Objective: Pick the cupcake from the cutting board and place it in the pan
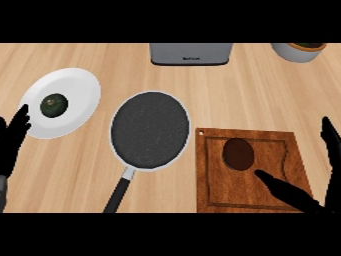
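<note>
Brown cupcake (239, 153) sits untouched on the board (291, 145), so I count nothing done yet. My right hand (328, 185) is spread, fingers straight, thumb just short of the cupcake. Left hand (3, 145) rests open at the edge. Grasp, lift and drop into the pan (150, 131) remain.

Counter (69, 190): pale wood, matt, fine grain. Cutting board (291, 150), under the right hand (340, 175): dark reddish wood, satin. Pan (150, 130), left of that hand: speckled dark matt interior, light metal rim. Plate (81, 82) by the left hand (3, 145): smooth white, glossy.
</note>
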You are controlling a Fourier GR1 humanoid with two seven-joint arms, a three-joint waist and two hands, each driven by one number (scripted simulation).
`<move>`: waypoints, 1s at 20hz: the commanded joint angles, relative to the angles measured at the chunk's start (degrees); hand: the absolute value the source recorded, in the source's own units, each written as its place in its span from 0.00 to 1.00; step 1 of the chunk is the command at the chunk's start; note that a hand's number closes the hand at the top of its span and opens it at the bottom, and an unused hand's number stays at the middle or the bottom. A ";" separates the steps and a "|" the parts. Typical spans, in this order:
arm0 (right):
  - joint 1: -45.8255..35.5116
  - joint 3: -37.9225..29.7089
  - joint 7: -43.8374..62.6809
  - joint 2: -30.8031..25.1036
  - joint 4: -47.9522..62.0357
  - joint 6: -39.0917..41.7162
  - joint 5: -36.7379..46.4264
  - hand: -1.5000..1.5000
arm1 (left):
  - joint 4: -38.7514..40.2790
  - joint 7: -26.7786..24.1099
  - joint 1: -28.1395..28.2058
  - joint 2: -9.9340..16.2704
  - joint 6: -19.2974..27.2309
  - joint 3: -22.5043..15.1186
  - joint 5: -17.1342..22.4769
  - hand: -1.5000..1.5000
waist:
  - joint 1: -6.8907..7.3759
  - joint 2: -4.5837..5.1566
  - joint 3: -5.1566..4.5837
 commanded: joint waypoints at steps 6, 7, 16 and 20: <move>-8.02 3.83 33.67 -10.81 -4.10 24.05 11.85 0.00 | 0.04 1.28 -1.44 -1.27 -0.09 -1.94 -1.44 0.50 | 2.24 0.40 -0.13; -9.32 5.07 37.63 -11.07 -5.61 27.22 12.31 0.00 | -0.72 2.14 -2.48 -0.85 0.11 -1.66 -1.50 0.50 | 2.11 0.23 -0.09; -27.32 12.55 59.17 -4.05 2.42 46.63 9.58 0.00 | 1.01 0.48 -2.02 -1.83 -0.60 -0.46 -1.34 0.50 | 1.79 0.13 0.23; -29.70 15.51 61.34 2.29 8.26 45.10 12.85 0.00 | 1.44 1.10 -2.98 -0.95 -1.90 0.76 -1.02 0.50 | 1.32 0.12 0.27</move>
